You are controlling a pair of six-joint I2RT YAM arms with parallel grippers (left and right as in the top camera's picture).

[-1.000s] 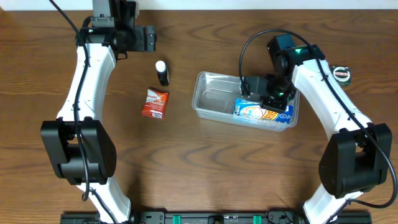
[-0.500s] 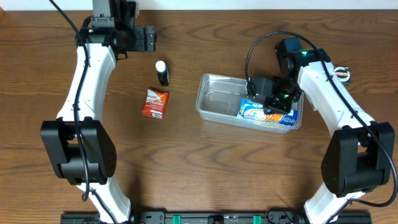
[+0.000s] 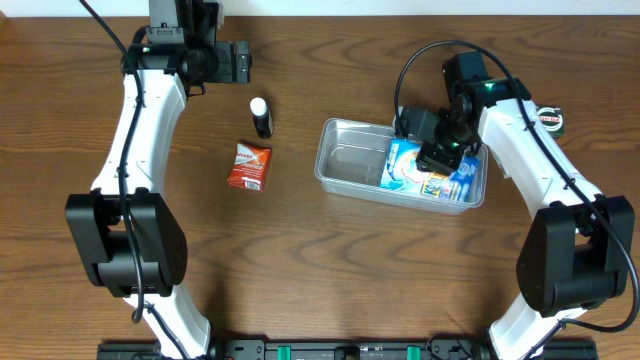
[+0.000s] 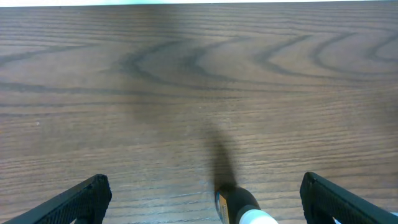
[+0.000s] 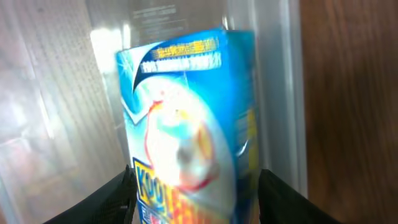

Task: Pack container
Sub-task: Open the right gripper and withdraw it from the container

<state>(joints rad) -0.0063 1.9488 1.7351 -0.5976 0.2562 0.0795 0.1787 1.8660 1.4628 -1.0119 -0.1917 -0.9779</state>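
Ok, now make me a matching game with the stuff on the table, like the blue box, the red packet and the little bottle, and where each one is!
Things:
1. blue box
2. red packet
3. little black bottle with a white cap
4. clear tub

Places:
A. flat on the table, left of the tub, nearer the front than the bottle
B. on the right half of the table, with one thing in it
C. inside the tub
D. on the table, just behind the red packet

Pairs: 1-C, 2-A, 3-D, 4-B
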